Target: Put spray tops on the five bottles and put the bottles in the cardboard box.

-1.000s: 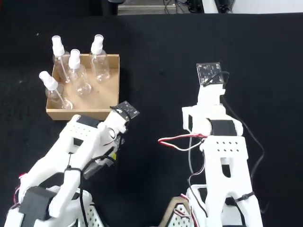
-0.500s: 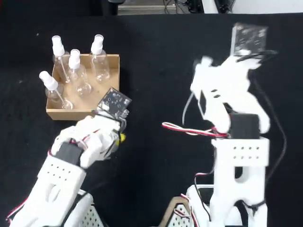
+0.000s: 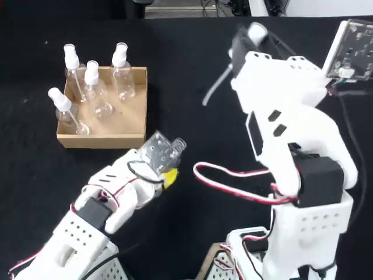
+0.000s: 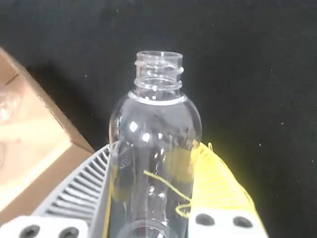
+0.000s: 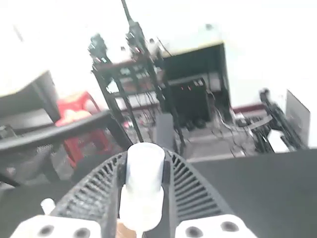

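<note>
A clear bottle (image 4: pixel 157 124) with a bare, open neck is clamped between the grey and yellow fingers of my left gripper (image 4: pixel 156 156). In the high view that bottle (image 3: pixel 165 151) is held just off the front right corner of the cardboard box (image 3: pixel 131 111), neck pointing right. My right gripper (image 5: pixel 143 166) is shut on a white spray top (image 5: pixel 143 186). In the high view the right gripper (image 3: pixel 249 36) is raised over the table's far side, and the spray top (image 3: pixel 256 30) trails its thin tube (image 3: pixel 214 93) down to the left.
Several capped bottles (image 3: pixel 93 87) stand inside the box at the left. The right arm's tall white body (image 3: pixel 291 146) and its red and white cable (image 3: pixel 233 175) take up the right half. Black cloth lies open between the arms.
The right arm has risen and swung toward the far side with the spray top. The left arm has lifted the bottle and shifted it right, near the box's front corner.
</note>
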Tool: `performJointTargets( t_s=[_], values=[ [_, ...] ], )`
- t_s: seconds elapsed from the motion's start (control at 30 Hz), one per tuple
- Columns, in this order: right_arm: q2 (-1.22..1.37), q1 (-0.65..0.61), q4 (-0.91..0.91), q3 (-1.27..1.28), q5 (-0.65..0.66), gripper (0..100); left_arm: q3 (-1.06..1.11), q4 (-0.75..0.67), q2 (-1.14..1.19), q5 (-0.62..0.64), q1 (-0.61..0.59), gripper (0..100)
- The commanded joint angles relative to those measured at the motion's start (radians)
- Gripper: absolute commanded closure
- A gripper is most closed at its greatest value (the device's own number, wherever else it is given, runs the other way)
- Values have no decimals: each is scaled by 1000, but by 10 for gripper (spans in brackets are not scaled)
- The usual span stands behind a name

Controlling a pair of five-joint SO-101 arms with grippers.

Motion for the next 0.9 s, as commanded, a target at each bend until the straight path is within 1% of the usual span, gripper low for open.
performJointTargets(
  t_s=[0.0, 0.2, 0.43, 0.53, 0.67, 0.7, 0.87],
  values=[
    [-35, -25, -48, -74, -11, 988, 65, -107, -110, 12, 12, 970],
    [-36, -25, -38, -74, -11, 988, 147, -110, -307, 12, 12, 970],
    [-39, -25, -25, -76, -11, 988, 278, -115, -592, 8, 8, 970],
    [-42, -26, -23, -76, -11, 988, 298, -190, -551, 6, 4, 970],
    [-42, -26, -9, -74, -12, 988, 351, -298, -552, 5, 2, 970],
    [-42, -29, 2, -79, -12, 988, 349, -292, -559, 5, 2, 970],
    [-44, -123, 20, -77, -5, 988, 349, -244, -560, 5, 2, 970]
  ],
)
